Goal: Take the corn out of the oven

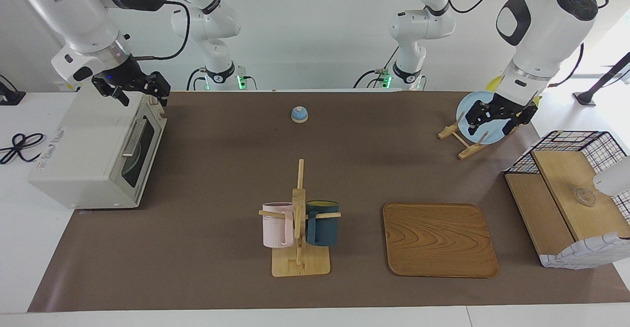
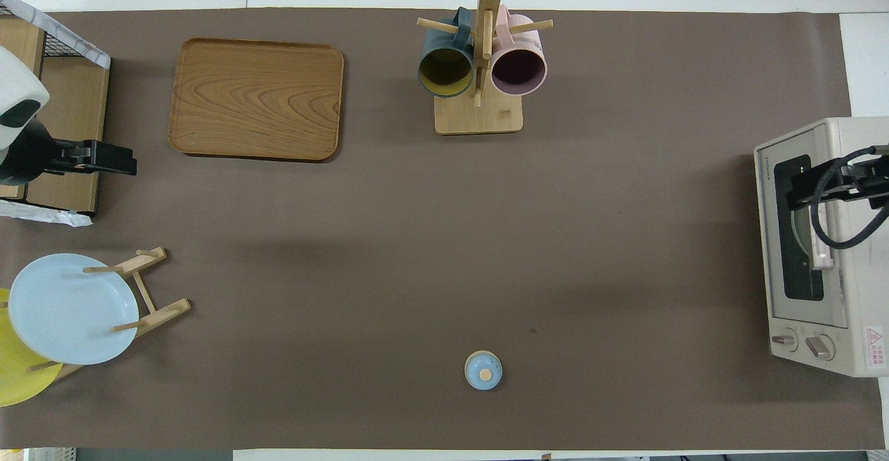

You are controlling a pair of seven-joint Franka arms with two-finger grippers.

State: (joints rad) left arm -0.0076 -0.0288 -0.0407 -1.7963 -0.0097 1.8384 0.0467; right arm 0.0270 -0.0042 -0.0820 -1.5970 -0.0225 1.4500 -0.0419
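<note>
The corn cannot be seen anywhere; if it is where the task puts it, it lies inside the oven (image 1: 93,154), whose glass-windowed door is shut, and only a dark rounded shape shows through the window. The oven sits at the right arm's end of the bench (image 1: 221,169), its door facing the middle of the bench, its 2 knobs at the end nearer the robots.

The right gripper (image 1: 132,86) hangs over the top of the oven, just above the upper edge of the door and close to the silver bar handle (image 1: 134,137). Its fingers are spread wide. It grasps nothing that I can see.

The left gripper (image 1: 497,115) waits beyond the plate rack (image 1: 460,140) at the left arm's end, close to the wire basket, and its fingers are spread wide too.

My guess is that the job is at its very 1st step: getting the door open. The next move calls for the right gripper to drop to the handle, close on the bar and swing the door down, before anything can be reached on the rack inside.

Farther from the robots stand a mug tree (image 1: 299,218) with 2 mugs and a wooden tray (image 1: 438,238).
</note>
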